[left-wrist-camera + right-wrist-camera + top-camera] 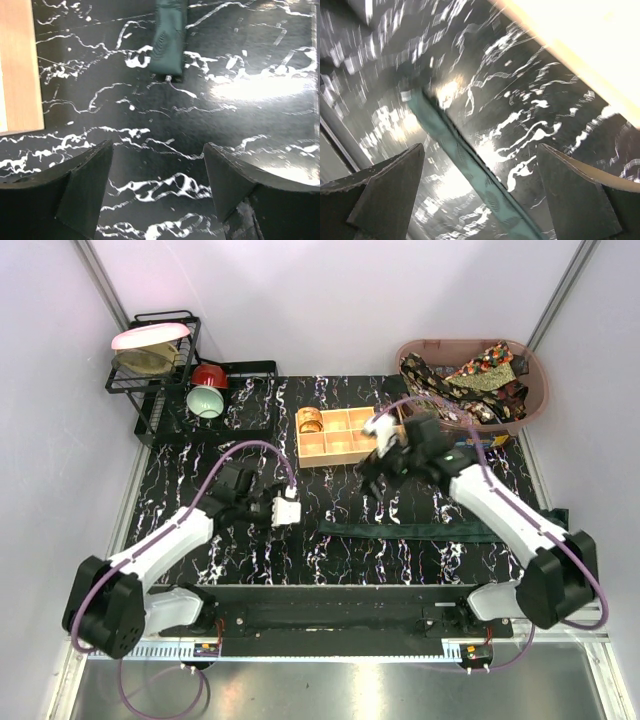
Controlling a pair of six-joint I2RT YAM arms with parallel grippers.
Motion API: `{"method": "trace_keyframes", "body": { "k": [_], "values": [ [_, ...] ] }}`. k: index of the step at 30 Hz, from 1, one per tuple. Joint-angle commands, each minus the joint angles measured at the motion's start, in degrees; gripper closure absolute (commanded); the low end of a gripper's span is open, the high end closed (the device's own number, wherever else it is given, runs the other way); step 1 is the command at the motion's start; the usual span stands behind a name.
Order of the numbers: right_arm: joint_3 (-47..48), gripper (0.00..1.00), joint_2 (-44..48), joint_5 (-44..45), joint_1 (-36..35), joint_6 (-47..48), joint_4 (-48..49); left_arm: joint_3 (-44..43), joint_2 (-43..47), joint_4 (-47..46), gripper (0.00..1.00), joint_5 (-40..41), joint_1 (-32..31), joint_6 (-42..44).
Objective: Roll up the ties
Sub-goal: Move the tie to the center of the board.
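A plain dark green tie [420, 531] lies flat and stretched out along the near middle of the black marble table. Its narrow end shows at the top of the left wrist view [169, 40], and it runs diagonally through the right wrist view [470, 165]. My left gripper [289, 508] is open and empty, a short way left of the tie's end [157, 185]. My right gripper [380, 462] is open and empty above the table, between the wooden box and the tie [480, 192]. Patterned ties [480, 380] lie heaped in a pink basket [535, 400].
A tan wooden box [345, 435] with square compartments stands mid-table and holds one rolled gold-patterned item [311, 420] in its left corner. Its edge shows in the left wrist view [20, 65]. A black dish rack [150, 365] with a pink plate, and two bowls [206, 400], stand back left.
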State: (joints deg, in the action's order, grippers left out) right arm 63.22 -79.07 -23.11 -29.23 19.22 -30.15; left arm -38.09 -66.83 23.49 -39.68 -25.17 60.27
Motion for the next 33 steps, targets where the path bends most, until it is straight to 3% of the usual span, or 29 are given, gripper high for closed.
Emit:
{"method": "trace_keyframes", "body": {
  "k": [1, 2, 3, 5, 8, 9, 13, 20, 25, 29, 33],
  "values": [
    [5.66, 0.00, 0.68, -0.97, 2.87, -22.44, 2.74, -2.51, -4.00, -7.40, 0.21, -0.84, -1.37, -1.91],
    [6.47, 0.04, -0.20, -2.36, 2.87, -22.91, 2.12, -3.30, -6.19, -7.49, 0.21, 0.03, -2.85, -2.17],
    [7.17, 0.14, -1.17, -5.33, 3.30, -23.18, 0.64, -4.18, -7.34, -7.49, 0.21, 0.48, -3.65, -2.61],
    [7.01, 0.16, -3.11, -13.67, 3.57, -26.58, 0.27, -6.64, -10.41, -7.31, 0.22, 2.32, -5.58, -4.27],
    [1.31, 0.26, -3.55, -17.66, 3.92, -36.25, 4.47, -9.54, -14.02, -7.49, 0.23, 4.08, -7.61, -8.39],
    [-3.93, 0.29, -2.59, -18.36, 4.01, -38.97, 9.97, -10.25, -14.81, -7.58, 0.23, 4.26, -7.96, -9.72],
    [-14.69, 0.70, -1.96, -22.22, 5.24, -52.51, 24.07, -14.63, -20.61, -6.44, 0.24, 9.44, -11.48, -12.80],
    [-15.76, 0.97, -11.97, -25.31, 5.24, -50.95, 27.42, -21.06, -26.07, -0.28, 0.31, 8.92, -12.54, -17.72],
    [-13.56, 1.00, -20.33, -28.47, 5.15, -52.88, 31.97, -18.97, -24.93, -4.30, 0.32, 9.44, -12.80, -22.64],
    [-13.65, 1.00, -23.58, -30.50, 5.15, -54.82, 35.25, -18.86, -25.28, -8.01, 0.33, 6.91, -12.98, -31.85],
    [-13.65, 1.00, -24.64, -31.20, 5.24, -52.46, 34.64, -12.91, -22.74, -17.47, 0.34, 3.48, -12.89, -33.12]
  ]
}}
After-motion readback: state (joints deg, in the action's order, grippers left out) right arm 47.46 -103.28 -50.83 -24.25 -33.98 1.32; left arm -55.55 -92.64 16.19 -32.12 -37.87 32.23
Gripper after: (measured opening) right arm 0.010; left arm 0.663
